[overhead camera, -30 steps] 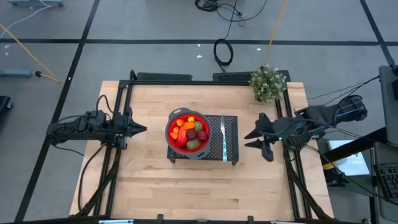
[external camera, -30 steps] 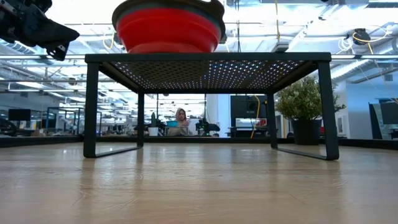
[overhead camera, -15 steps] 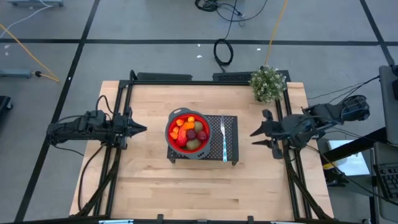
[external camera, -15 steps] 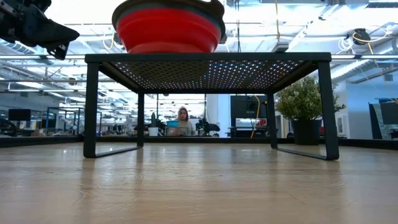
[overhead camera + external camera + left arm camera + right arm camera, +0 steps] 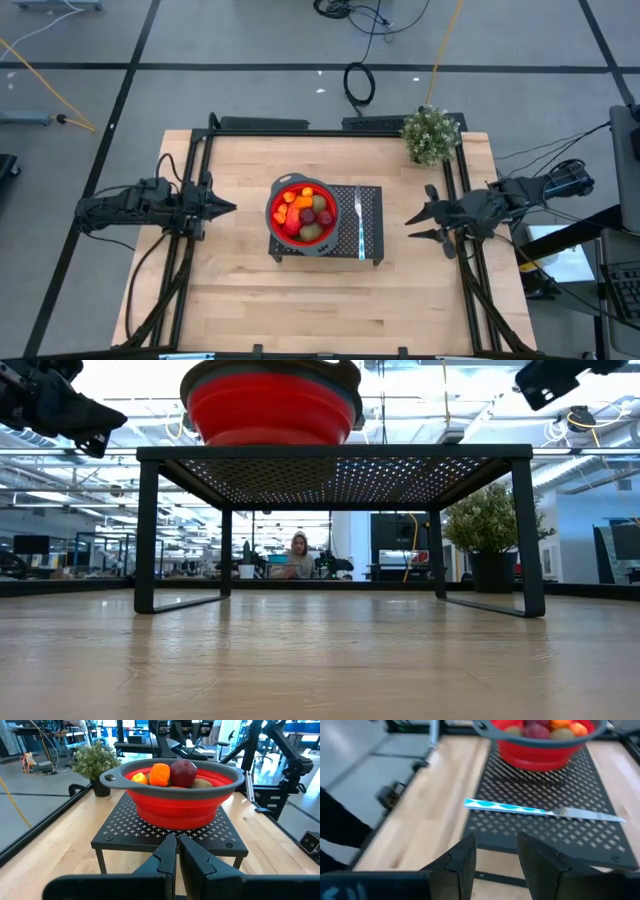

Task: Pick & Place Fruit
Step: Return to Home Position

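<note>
The fruit [image 5: 305, 212] lies heaped in the red colander [image 5: 284, 230] on the shelf [image 5: 373, 232] at mid-desk [image 5: 250, 300], with the knife [image 5: 358, 215] just beside it, so the sorting looks done. The left jaws, pressed together on nothing, sit at the desk's left edge. The right jaws, spread and empty, hang at its right edge, clear of the shelf, likely for parking.

Grey floor [image 5: 250, 40], black tape lines [image 5: 300, 67], coiled cable [image 5: 359, 84]; bright ceiling lights [image 5: 150, 382].
</note>
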Robot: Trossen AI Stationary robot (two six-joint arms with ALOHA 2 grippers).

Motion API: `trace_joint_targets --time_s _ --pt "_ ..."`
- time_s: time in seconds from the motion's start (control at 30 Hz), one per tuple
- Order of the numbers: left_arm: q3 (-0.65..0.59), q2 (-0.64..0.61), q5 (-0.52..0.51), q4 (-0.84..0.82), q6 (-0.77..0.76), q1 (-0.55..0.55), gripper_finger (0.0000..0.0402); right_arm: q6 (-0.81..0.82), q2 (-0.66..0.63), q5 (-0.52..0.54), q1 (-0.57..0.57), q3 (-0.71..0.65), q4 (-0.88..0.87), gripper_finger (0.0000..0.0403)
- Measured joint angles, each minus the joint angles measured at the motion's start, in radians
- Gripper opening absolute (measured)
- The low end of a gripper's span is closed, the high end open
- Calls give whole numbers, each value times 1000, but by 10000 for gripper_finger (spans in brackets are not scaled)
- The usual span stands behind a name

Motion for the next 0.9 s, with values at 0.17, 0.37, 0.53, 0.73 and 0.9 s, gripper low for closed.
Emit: trace_joint_targets --time_s 0.17,0.37,0.53,0.73,0.9 --pt "0 0 0 -3 -2 0 19 -14 -133 -52 1 -47 26 135" --pt "0 0 0 -3 -1 0 19 -58 -278 -49 0 -95 33 136" --pt "0 0 0 -2 46 0 19 -93 -360 -46 0 -191 189 135" --pt "0 0 -1 -1 66 0 19 2 -385 -48 0 -349 332 137" --pt "0 0 -1 0 69 0 19 -10 -385 -47 -3 -456 462 135"
